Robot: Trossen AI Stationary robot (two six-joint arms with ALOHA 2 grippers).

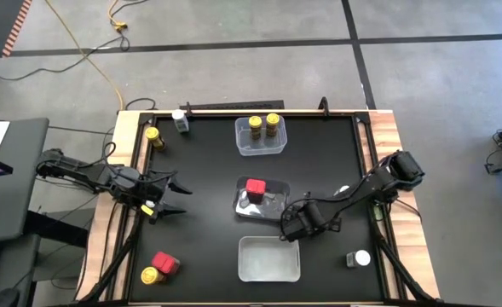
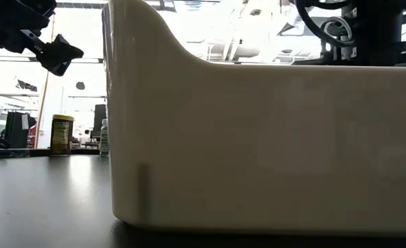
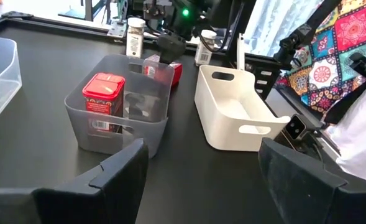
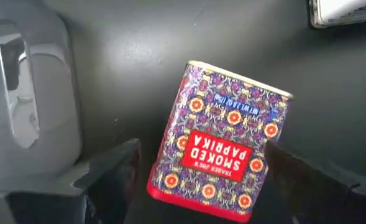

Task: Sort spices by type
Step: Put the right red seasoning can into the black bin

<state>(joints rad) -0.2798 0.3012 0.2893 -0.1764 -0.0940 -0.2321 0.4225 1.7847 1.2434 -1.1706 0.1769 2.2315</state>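
Note:
A red paprika tin [image 4: 223,155] lies on its broad side on the black table, just right of the middle clear tub [image 1: 272,205]. My right gripper [image 4: 201,162] hangs open above it, pointing down, one finger on either side of the tin and neither touching it. In the high view the gripper [image 1: 296,223] hides the tin. Another red tin [image 3: 104,93] stands in the middle tub. Two yellow-capped jars [image 1: 262,126] stand in the far clear tub [image 1: 259,147]. My left gripper [image 1: 178,196] waits open at the table's left side.
A white tub [image 1: 269,258] stands near the front edge, close to my right gripper. Loose on the table are a red tin [image 1: 164,263] and a yellow jar [image 1: 150,275] front left, a yellow jar [image 1: 154,136] and a white-capped jar [image 1: 181,121] far left, and a white-capped jar [image 1: 360,257] front right.

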